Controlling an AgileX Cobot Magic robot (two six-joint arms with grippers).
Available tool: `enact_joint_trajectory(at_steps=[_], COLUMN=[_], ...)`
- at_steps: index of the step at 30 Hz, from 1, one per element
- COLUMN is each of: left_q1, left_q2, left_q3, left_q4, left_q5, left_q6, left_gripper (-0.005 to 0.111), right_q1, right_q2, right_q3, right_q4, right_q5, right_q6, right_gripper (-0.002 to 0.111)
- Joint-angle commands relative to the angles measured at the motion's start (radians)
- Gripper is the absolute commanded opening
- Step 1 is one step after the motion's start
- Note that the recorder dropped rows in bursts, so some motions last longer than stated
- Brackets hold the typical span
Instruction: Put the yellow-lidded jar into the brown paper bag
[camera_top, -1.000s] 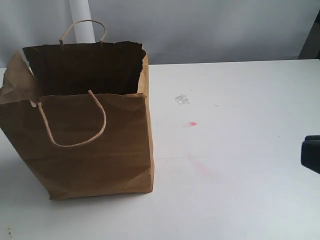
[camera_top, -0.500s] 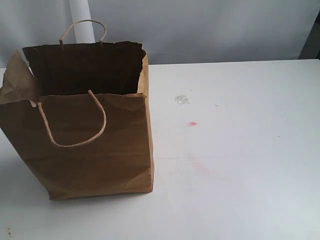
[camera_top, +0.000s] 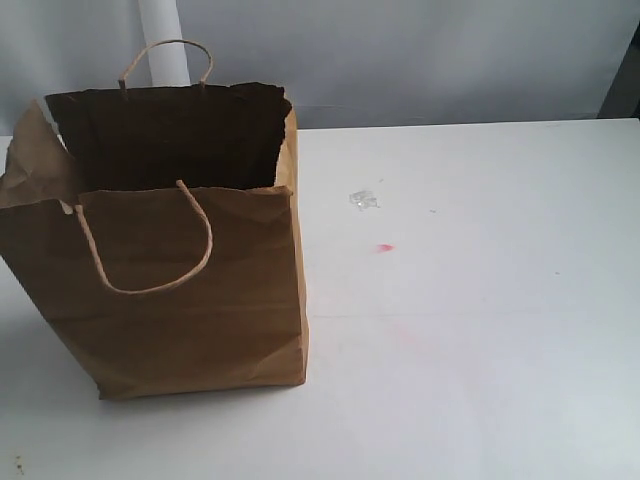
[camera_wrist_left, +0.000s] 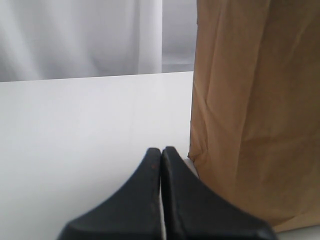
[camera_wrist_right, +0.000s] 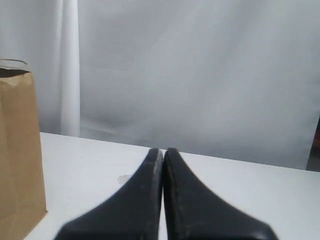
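Observation:
The brown paper bag (camera_top: 190, 290) stands upright and open at the left of the white table (camera_top: 470, 330), its dark interior showing nothing I can make out. The yellow-lidded jar is not visible in any view. Neither gripper appears in the exterior view. In the left wrist view my left gripper (camera_wrist_left: 161, 150) is shut and empty, low over the table right beside the bag's side (camera_wrist_left: 255, 110). In the right wrist view my right gripper (camera_wrist_right: 162, 150) is shut and empty above the table, with the bag (camera_wrist_right: 17, 150) well off to one side.
A small clear scrap (camera_top: 363, 200) and a red smudge (camera_top: 384, 247) lie on the table right of the bag. A white post (camera_top: 164, 45) rises behind the bag against a grey backdrop. A dark object stands at the far right edge (camera_top: 627, 85).
A dark gripper part seen at the exterior view's right edge one second ago has left the view. The bag has not moved.

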Motion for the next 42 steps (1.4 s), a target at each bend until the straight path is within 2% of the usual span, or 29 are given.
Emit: enact_joint_trajectory(at_steps=[1, 5, 42], left_q1=[-0.005, -0.005, -0.005], left_q2=[0.003, 0.003, 0.003], left_q3=[-0.002, -0.002, -0.002], left_q4=[-0.004, -0.004, -0.004], left_q5=[-0.009, -0.009, -0.009], left_q6=[-0.004, -0.004, -0.004], left_gripper=[0.001, 0.001, 0.001], right_q1=[-0.009, -0.009, -0.009], right_q2=[-0.006, -0.006, -0.006], right_q3=[0.040, 0.088, 0.088], right_q4=[-0.012, -0.012, 0.015], right_q5=[-0.019, -0.028, -0.004], right_q6=[0.000, 0.000, 0.009], right_gripper=[0.000, 0.000, 0.000])
